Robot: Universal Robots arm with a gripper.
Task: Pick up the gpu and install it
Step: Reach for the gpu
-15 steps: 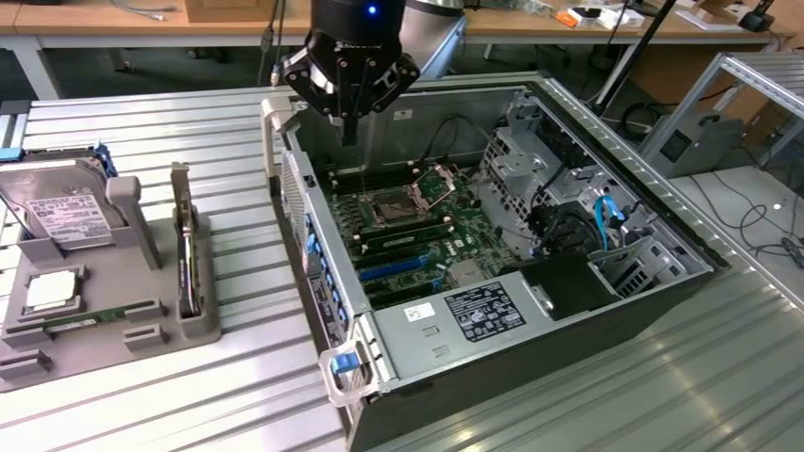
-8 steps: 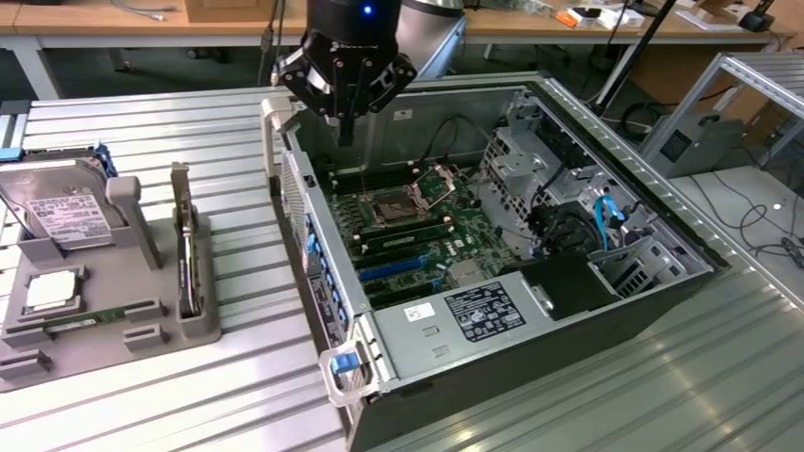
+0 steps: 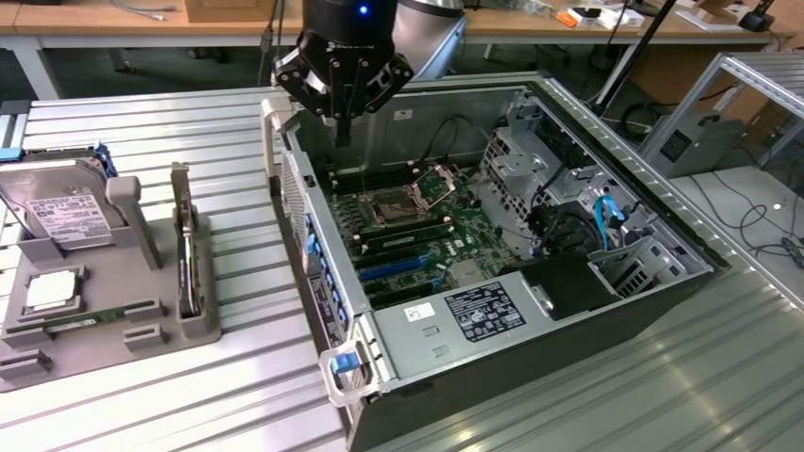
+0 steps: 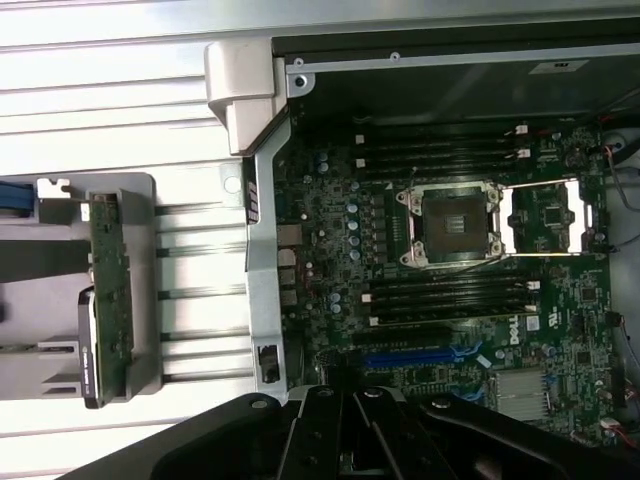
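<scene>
The gpu (image 3: 186, 250) stands on edge in a grey holder (image 3: 164, 330) at the exterior view's left, its silvery bracket at the far end. From the wrist view the gpu (image 4: 108, 290) shows as a thin green board lying along that holder (image 4: 150, 200). My gripper (image 3: 342, 134) hangs shut and empty above the far left corner of the open computer case (image 3: 292, 179), well apart from the gpu. Its black fingers (image 4: 322, 425) point down over the motherboard (image 4: 450, 300), near the memory slots.
A silver hard drive (image 3: 51, 202) and a square processor (image 3: 51, 292) also sit in the holder. Inside the case are the processor socket (image 3: 390, 202), cables (image 3: 603, 221) and a drive cage (image 3: 528, 160). Slatted metal table (image 3: 226, 377) surrounds the case.
</scene>
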